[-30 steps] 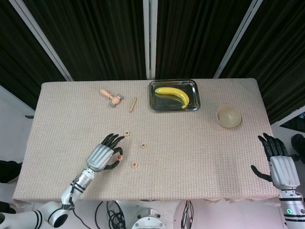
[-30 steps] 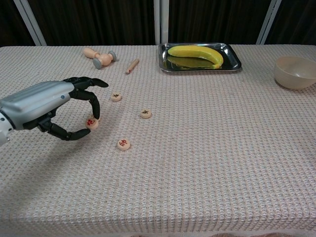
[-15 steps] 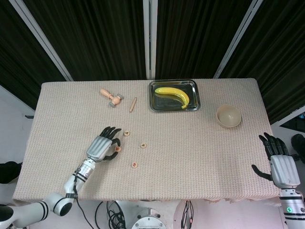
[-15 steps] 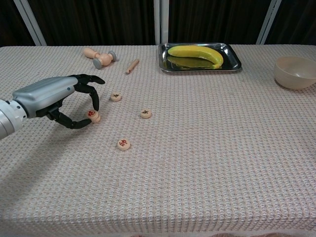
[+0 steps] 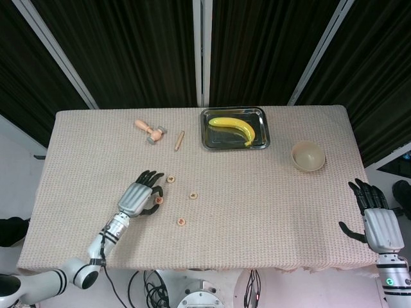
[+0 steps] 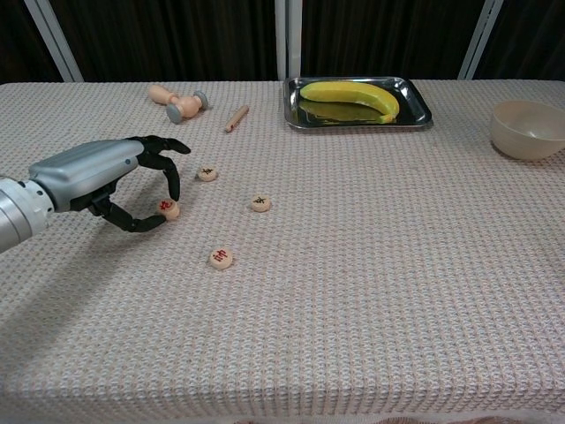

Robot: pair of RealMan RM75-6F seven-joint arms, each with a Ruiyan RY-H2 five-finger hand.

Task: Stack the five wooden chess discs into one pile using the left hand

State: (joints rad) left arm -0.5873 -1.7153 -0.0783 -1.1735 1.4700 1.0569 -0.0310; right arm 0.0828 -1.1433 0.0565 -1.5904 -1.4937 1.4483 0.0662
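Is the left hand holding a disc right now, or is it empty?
Holding one. In the chest view the left hand pinches a red-marked disc between thumb and fingertip; whether the disc is lifted off the table cannot be told.

The left robot hand (image 6: 106,181) has carried its pinched disc (image 6: 168,209) away from the near edge of the worktop (image 6: 353,309), toward the disc further back (image 6: 207,173). Most of that travel came in the first half second (since then it has barely crept). The held disc now sits lower, close to the cloth.
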